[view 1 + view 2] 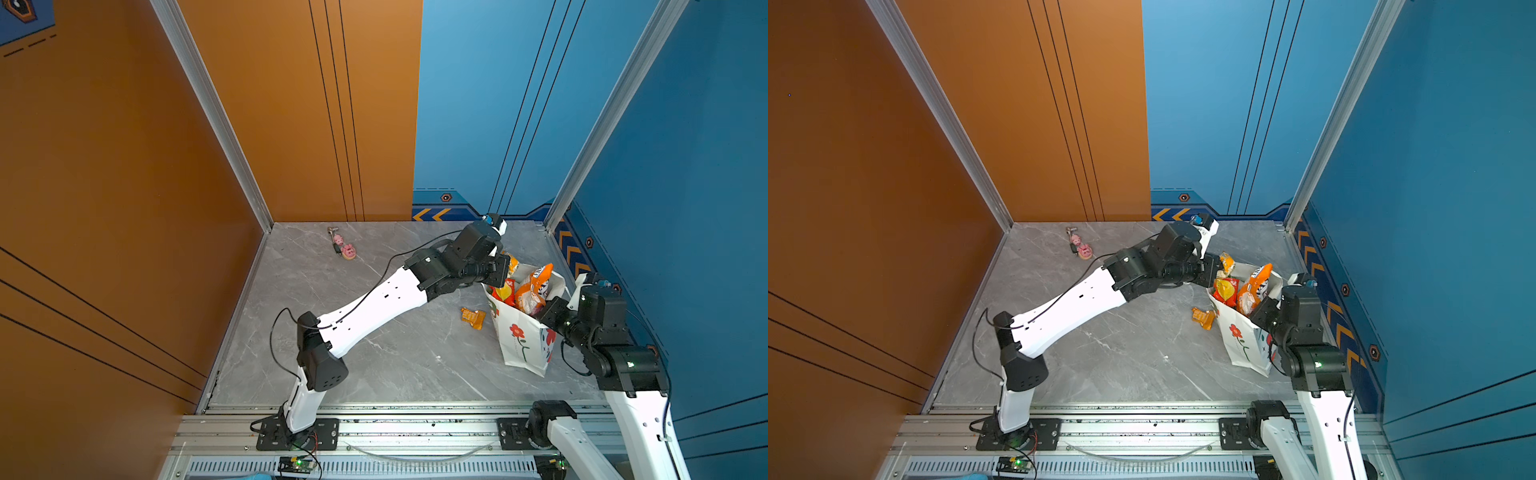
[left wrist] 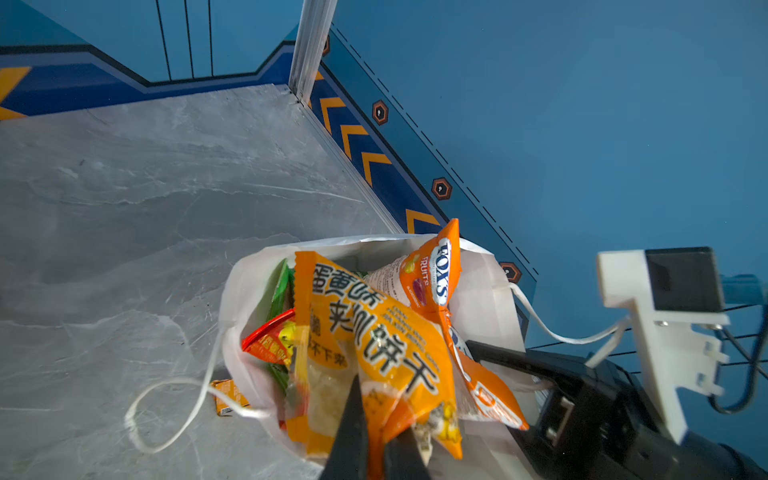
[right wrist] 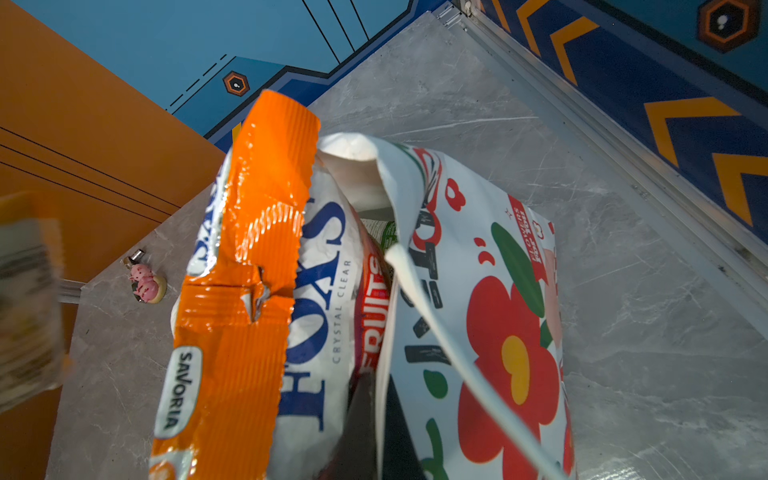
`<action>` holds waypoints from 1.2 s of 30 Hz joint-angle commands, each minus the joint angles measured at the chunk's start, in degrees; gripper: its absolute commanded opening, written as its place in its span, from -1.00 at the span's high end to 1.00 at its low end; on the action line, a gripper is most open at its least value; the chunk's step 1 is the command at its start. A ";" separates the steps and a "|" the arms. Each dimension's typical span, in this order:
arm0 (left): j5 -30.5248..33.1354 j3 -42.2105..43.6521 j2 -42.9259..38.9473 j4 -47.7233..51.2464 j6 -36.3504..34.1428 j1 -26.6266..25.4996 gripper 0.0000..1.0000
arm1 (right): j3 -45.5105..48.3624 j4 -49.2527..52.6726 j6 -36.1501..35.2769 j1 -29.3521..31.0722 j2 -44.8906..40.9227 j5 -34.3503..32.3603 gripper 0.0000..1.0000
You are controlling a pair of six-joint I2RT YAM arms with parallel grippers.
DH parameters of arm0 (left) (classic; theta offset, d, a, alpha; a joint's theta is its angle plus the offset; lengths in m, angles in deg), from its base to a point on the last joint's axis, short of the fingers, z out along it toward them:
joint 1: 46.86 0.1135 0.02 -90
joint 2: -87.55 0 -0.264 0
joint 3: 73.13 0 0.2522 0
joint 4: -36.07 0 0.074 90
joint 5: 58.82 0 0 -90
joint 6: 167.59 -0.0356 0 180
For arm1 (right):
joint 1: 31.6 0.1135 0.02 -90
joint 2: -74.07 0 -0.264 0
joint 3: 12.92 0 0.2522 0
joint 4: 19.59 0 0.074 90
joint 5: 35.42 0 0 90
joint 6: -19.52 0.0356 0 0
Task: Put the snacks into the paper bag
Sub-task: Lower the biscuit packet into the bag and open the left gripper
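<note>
In both top views the paper bag (image 1: 521, 340) is standing on the worktop (image 1: 374, 353), far right, snacks (image 1: 534, 291) poking out. An orange sachet (image 1: 473, 318) is lying just beside it, pig charms (image 1: 343, 246) sitting well apart at the back.

Left wrist: the left tool (image 2: 376, 449) is pinching an orange biscuit packet (image 2: 374, 332) at the bag's mouth, a Fox's bag (image 2: 432, 274) crowding it.

Right wrist: the right tool (image 3: 380, 436) is clamping the bag's rim, cord handle (image 3: 457, 353) dangling across.

Out of the paper bag (image 1: 521, 345) packets (image 1: 534, 291) stick up, filling its mouth. The left end effector (image 2: 376, 438), pinching an orange packet (image 2: 374, 332), and the right end effector (image 1: 546, 309), clamped on its rim, crowd it. The table (image 1: 395, 365) lies open across the middle and lower left in both top views. A sachet (image 1: 473, 318) sits beside the bag, and pig charms (image 1: 344, 247) lie at the upper left.
</note>
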 commanded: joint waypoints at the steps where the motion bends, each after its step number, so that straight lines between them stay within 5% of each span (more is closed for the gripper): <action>1: -3.73 -5.52 3.33 4.93 1.40 -0.68 1.00 | -0.51 -5.44 -0.34 0.54 -1.90 -0.15 1.00; 20: -6.30 -15.04 13.18 8.28 2.76 -0.34 1.00 | 0.21 -5.83 0.01 0.55 -1.93 0.12 1.00; 23: -6.46 -16.81 14.49 9.47 2.72 -0.24 0.80 | 0.21 -5.77 -0.08 0.55 -2.02 -0.02 1.00; 30: 0.97 -15.49 11.58 11.82 -2.51 -1.62 -0.28 | 0.09 -5.51 -0.51 0.55 -2.03 -0.56 1.00; 36: 6.56 -11.44 7.16 11.80 -3.62 -2.05 -0.40 | 0.20 -5.51 -0.54 0.49 -2.11 -0.76 1.00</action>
